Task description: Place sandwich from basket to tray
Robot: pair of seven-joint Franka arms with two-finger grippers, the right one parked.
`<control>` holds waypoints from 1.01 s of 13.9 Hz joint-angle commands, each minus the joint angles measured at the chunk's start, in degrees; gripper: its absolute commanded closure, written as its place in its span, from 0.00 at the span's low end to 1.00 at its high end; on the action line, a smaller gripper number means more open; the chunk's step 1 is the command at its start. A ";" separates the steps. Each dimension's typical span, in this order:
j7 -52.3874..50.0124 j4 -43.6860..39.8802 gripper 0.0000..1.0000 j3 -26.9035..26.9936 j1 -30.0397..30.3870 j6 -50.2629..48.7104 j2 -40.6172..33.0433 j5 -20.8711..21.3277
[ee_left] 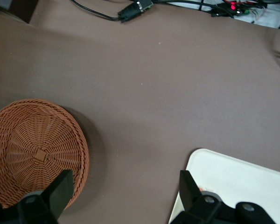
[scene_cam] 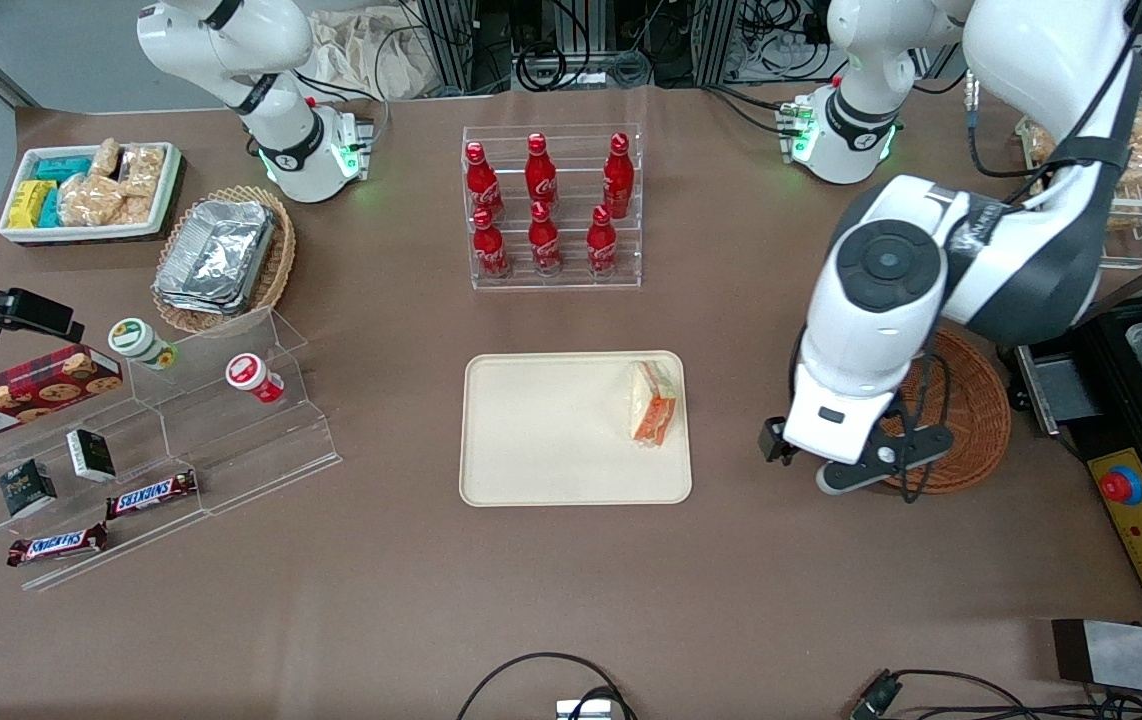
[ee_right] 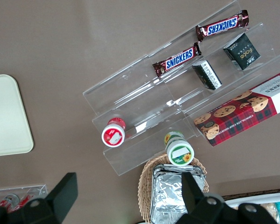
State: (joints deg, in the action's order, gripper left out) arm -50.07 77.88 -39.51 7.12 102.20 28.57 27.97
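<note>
Wrapped triangular sandwich [scene_cam: 654, 402] lies on smooth tray [scene_cam: 551, 470]; spread, empty claw [ee_left: 123, 193] hovers beside woven basket [ee_left: 32, 144].

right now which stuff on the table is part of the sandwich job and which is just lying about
Part of the job:
sandwich, lying on the tray
tray
basket, holding nothing
gripper, open, above the table between basket and tray

Lying about:
cola bottles in a clear rack
foil containers
Snickers bars
cookie box
</note>
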 commanded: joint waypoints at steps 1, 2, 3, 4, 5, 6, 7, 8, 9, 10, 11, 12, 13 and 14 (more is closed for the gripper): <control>6.99 0.60 0.00 1.87 1.84 -2.35 -4.21 -4.40; 8.83 0.86 0.00 3.80 1.76 -2.27 -5.53 -6.42; 12.16 1.39 0.00 5.74 1.58 -2.27 -6.93 -9.13; 15.15 2.09 0.00 7.93 1.41 -2.27 -8.43 -11.16; 17.62 3.23 0.00 10.04 1.23 -2.27 -10.10 -13.18; 20.08 4.37 0.00 11.80 1.06 -2.18 -11.59 -14.94; 22.28 5.69 0.00 13.30 1.05 -2.09 -13.26 -16.18; 24.39 7.18 0.00 14.80 0.97 -1.92 -14.67 -17.32; 26.67 8.15 0.00 16.38 0.97 -1.83 -15.90 -18.64; 28.87 9.29 0.00 17.70 0.88 -1.83 -17.31 -19.61; 30.80 10.70 0.00 19.10 0.88 -1.83 -18.80 -20.14; 32.82 11.84 0.00 20.60 0.71 -1.91 -20.29 -21.10; 34.93 12.90 0.00 22.61 0.01 -2.09 -21.79 -22.07; 37.13 14.04 0.00 25.24 -1.13 -2.35 -23.54 -22.69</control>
State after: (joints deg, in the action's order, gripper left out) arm -16.93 87.33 -18.66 7.95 100.14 10.45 7.33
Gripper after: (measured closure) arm 0.000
